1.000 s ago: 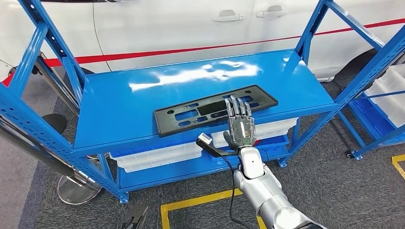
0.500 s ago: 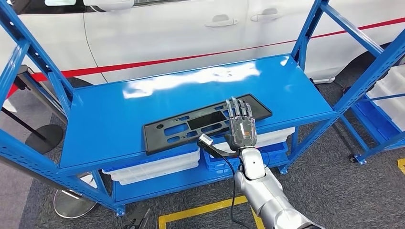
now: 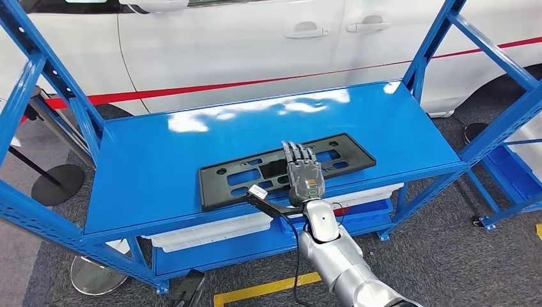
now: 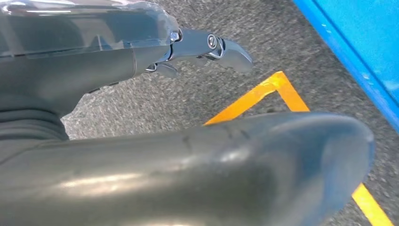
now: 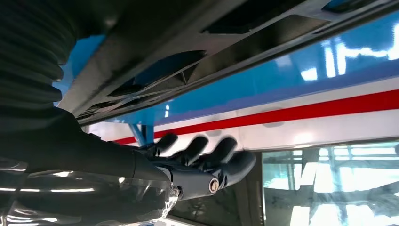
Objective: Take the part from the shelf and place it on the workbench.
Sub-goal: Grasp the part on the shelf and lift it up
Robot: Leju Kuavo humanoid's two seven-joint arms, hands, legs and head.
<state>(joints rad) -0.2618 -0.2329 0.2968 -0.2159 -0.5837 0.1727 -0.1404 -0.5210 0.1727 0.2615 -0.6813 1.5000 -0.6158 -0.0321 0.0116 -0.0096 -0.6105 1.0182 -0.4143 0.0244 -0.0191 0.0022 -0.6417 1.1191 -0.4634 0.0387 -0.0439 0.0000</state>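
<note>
no readable text, labels or numbers

The shelf is glossy bright blue with white glare patches. The part is matte black. The right hand is dark grey on a silver arm. The car is white behind a red barrier belt. The floor is speckled grey carpet with yellow lines. The bins are translucent white.
</note>
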